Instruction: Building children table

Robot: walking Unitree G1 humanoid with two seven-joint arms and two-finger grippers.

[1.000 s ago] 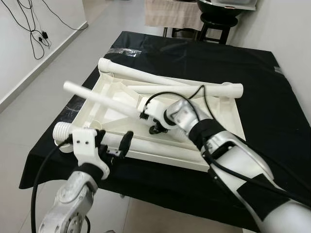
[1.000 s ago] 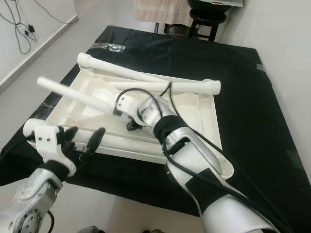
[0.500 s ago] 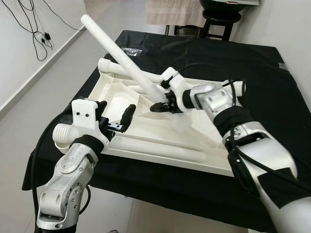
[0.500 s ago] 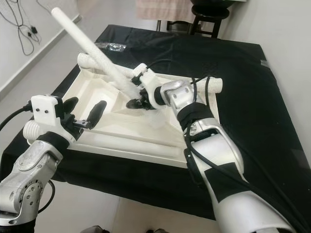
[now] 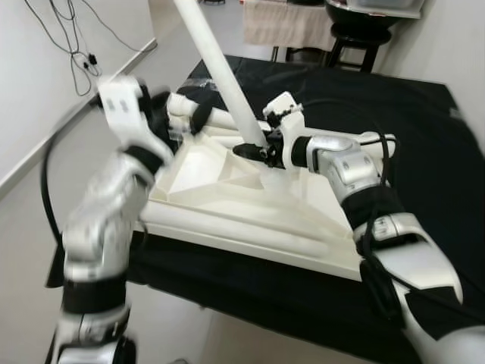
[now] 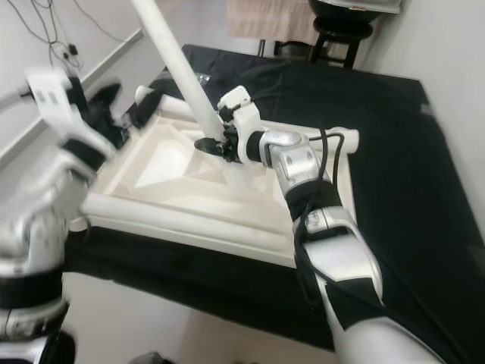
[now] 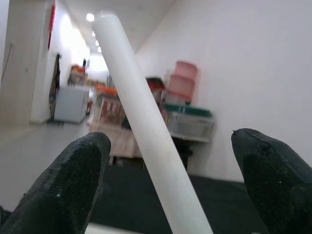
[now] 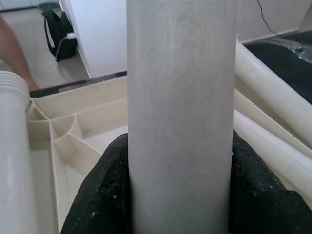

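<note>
Cloth (image 5: pixel 424 136), black, covered the low table, and on it lay the upturned white tabletop (image 5: pixel 227 193), ribbed underside up. Two loose white legs (image 5: pixel 227 119) lay along the tabletop's far edge and another leg (image 5: pixel 220 227) lay along its near edge. The right gripper (image 5: pixel 254 150) was clamped on the lower end of a fourth leg (image 5: pixel 220 68), which stood steeply tilted over the middle of the tabletop, its top leaning toward the robot's left. The left gripper (image 6: pixel 114 106) was raised beside the far left corner, fingers (image 7: pixel 73 185) spread wide apart, the tilted leg beyond their tips and untouched.
</note>
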